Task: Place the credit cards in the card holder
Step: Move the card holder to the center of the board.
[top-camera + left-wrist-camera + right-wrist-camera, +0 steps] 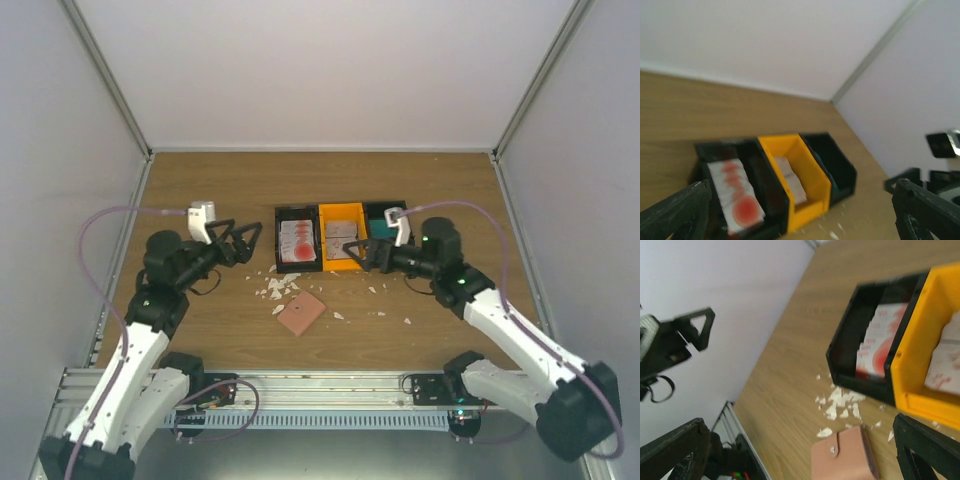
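End effectors gape empty: your left end effector (252,240) beside the tray (340,207), right end effector (352,252) at its front. Inside lie credit cards (297,242); card holder (301,313) sits among white scraps (276,288).

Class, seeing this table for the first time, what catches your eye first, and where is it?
The bright orange bin in the middle of the black tray, at the table's centre, stands out most, with red-printed cards in the compartment left of it. Nearer the arms, a salmon-pink card holder lies flat beside scattered white scraps. The left claw and right claw, both open, point at the tray from either side.
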Robot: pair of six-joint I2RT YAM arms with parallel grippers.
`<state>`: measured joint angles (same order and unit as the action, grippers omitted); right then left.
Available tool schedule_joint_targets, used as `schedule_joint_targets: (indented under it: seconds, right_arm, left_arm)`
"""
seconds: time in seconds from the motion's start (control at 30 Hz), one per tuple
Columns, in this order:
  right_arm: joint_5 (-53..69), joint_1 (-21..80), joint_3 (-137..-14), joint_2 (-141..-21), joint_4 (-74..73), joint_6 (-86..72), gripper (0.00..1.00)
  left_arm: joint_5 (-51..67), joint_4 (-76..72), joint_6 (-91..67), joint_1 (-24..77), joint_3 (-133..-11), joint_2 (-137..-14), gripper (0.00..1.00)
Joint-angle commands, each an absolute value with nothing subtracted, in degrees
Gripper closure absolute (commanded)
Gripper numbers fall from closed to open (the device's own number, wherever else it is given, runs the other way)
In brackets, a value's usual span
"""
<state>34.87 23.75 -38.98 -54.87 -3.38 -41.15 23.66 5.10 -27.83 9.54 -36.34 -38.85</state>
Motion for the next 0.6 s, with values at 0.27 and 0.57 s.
schedule_joint_targets:
  seconds: [0.27, 0.57]
  right_arm:
    - [9.49, 49.32, -38.08, -70.74, -14.66, -41.36, 0.15]
    - [15.09, 51.75, -35.87, -75.72, -9.65, -41.31, 0.4]
  left_arm:
    - [19.74, 13.47, -29.66, 26.81, -34.82, -50.93, 0.01]
    - [22.87, 13.11, -34.84, 27.73, -26.53, -51.14, 0.2]
